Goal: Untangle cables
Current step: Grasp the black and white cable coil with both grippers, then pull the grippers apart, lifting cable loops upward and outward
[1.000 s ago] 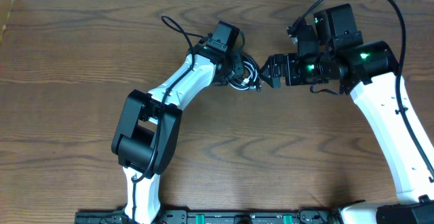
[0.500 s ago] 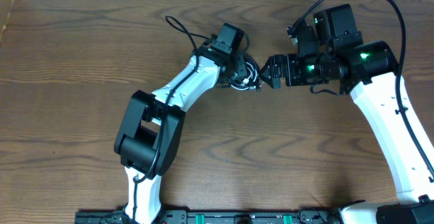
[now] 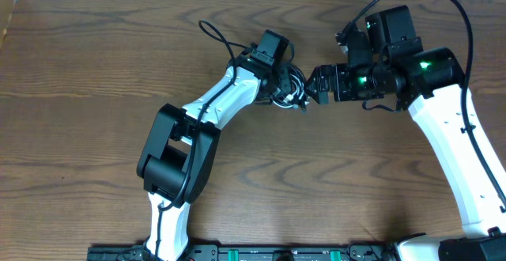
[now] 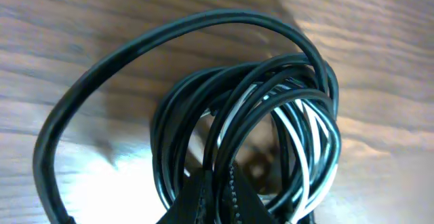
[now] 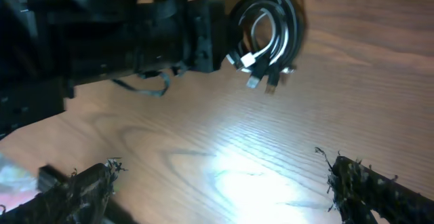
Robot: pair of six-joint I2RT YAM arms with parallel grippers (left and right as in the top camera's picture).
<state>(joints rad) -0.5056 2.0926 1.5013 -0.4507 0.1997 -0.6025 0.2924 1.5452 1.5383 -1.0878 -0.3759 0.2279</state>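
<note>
The cables are a tangled coil of black and white cords on the wooden table, between the two grippers. In the left wrist view the coil fills the frame, black loops around a white one. My left gripper is shut on strands of the coil; it also shows in the overhead view. In the right wrist view the coil lies at the left gripper's tip, plug ends sticking out. My right gripper is open and empty, a short way right of the coil.
A thicker black wire loops off the left arm at the back. Another black wire arcs over the right arm. The wooden table stretches to the left and front.
My left gripper has moved a little to the right with the coil, closer to my right gripper. The right arm has stayed still.
</note>
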